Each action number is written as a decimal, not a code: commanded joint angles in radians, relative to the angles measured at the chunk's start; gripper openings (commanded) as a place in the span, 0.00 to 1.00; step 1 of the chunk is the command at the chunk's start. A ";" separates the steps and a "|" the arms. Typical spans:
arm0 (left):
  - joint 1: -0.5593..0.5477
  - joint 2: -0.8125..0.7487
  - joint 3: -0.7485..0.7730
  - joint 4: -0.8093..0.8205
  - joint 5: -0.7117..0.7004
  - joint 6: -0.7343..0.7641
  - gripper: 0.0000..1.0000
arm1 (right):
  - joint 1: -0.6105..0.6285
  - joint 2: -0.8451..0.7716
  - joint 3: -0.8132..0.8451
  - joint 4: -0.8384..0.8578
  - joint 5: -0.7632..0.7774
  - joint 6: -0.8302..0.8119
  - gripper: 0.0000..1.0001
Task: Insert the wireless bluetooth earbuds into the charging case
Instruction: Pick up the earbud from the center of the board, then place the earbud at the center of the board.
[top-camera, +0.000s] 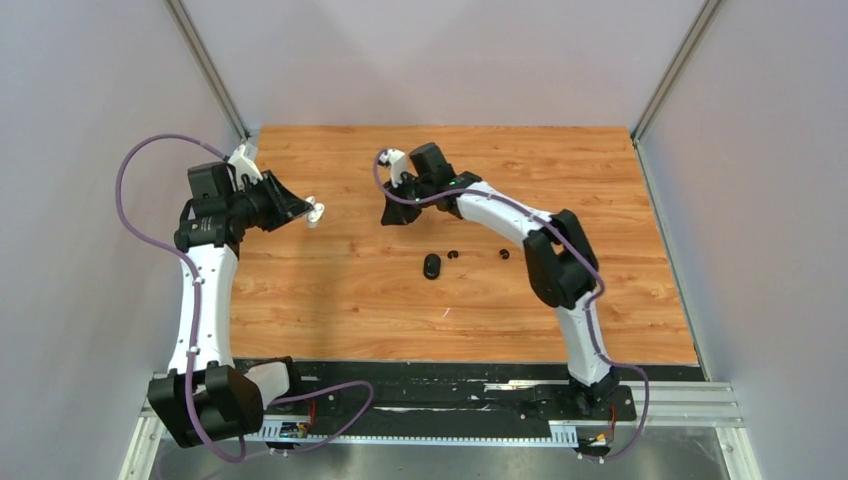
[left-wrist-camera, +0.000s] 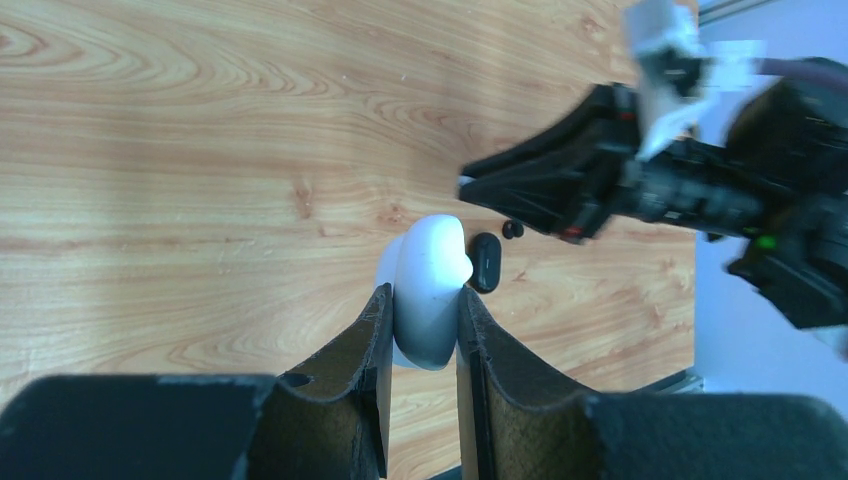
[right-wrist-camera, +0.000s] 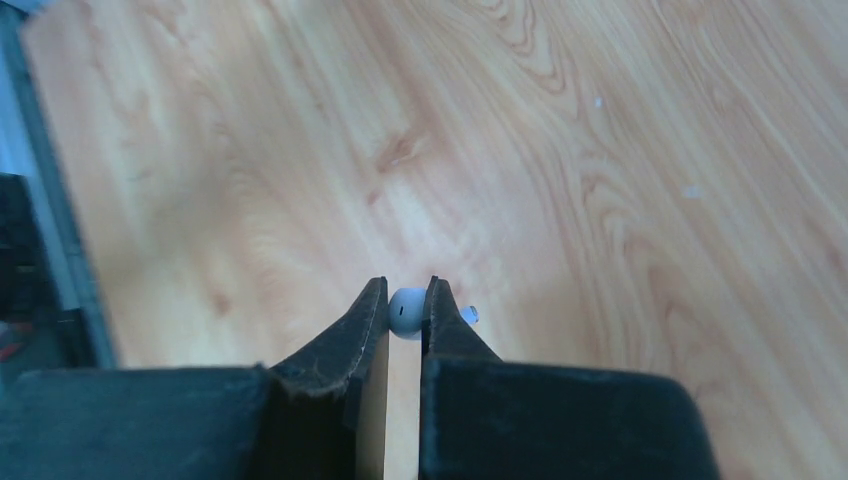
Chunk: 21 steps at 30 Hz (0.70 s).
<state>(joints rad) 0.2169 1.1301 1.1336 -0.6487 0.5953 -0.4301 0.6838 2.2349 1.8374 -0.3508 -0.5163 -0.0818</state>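
Note:
My left gripper (left-wrist-camera: 422, 300) is shut on a white charging case (left-wrist-camera: 432, 290), holding it above the table's left part (top-camera: 316, 211). My right gripper (right-wrist-camera: 404, 292) is shut on a small white earbud (right-wrist-camera: 405, 311), whose stem tip pokes out past the right finger. In the top view the right gripper (top-camera: 389, 219) hangs a short way right of the held case. A black case (top-camera: 432, 266) lies mid-table with two black earbuds beside it, one close by (top-camera: 452, 254) and one further right (top-camera: 504, 254). The left wrist view also catches the black case (left-wrist-camera: 485, 262) and one black earbud (left-wrist-camera: 513, 229).
The wooden table (top-camera: 340, 300) is closed in by pale walls on the left, right and back. A tiny white fleck (top-camera: 443, 314) lies toward the front. In the left wrist view the right arm's black gripper body (left-wrist-camera: 600, 185) fills the upper right.

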 joint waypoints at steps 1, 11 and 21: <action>0.007 0.009 -0.006 0.078 0.045 -0.032 0.00 | -0.037 -0.238 -0.183 0.029 -0.032 0.296 0.00; -0.018 0.081 -0.001 0.110 0.052 -0.050 0.00 | -0.160 -0.555 -0.647 -0.176 0.590 0.834 0.00; -0.117 0.206 0.097 0.087 0.012 -0.017 0.00 | -0.190 -0.509 -0.731 -0.404 0.592 1.240 0.05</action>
<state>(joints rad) 0.1219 1.3094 1.1515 -0.5846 0.6170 -0.4660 0.4950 1.7100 1.1046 -0.6655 0.0525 0.9295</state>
